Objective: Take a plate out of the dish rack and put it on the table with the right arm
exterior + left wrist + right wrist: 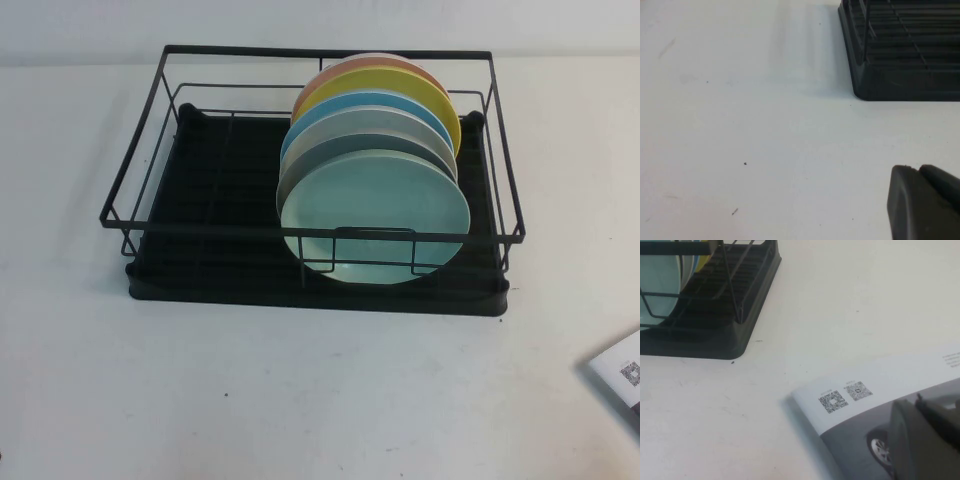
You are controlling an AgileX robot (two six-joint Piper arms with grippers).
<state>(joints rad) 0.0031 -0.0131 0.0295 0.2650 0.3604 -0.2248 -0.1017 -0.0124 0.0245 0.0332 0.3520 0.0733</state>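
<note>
Right now my right gripper (925, 440) hangs low above a printed booklet (880, 390) with two QR codes, which lies on the table (300, 390) at about four o'clock from the dish rack (312, 180); its fingers are closed. My left gripper (922, 205) hovers over bare table near the rack's corner at about seven o'clock, and its fingers are closed too. Neither touches anything. Further out, the plate (375, 215) stands on edge in the rack's right half, frontmost of a row of plates, at the six o'clock end, with a grey-blue plate (372, 140) just behind it, then blue, yellow and orange ones.
</note>
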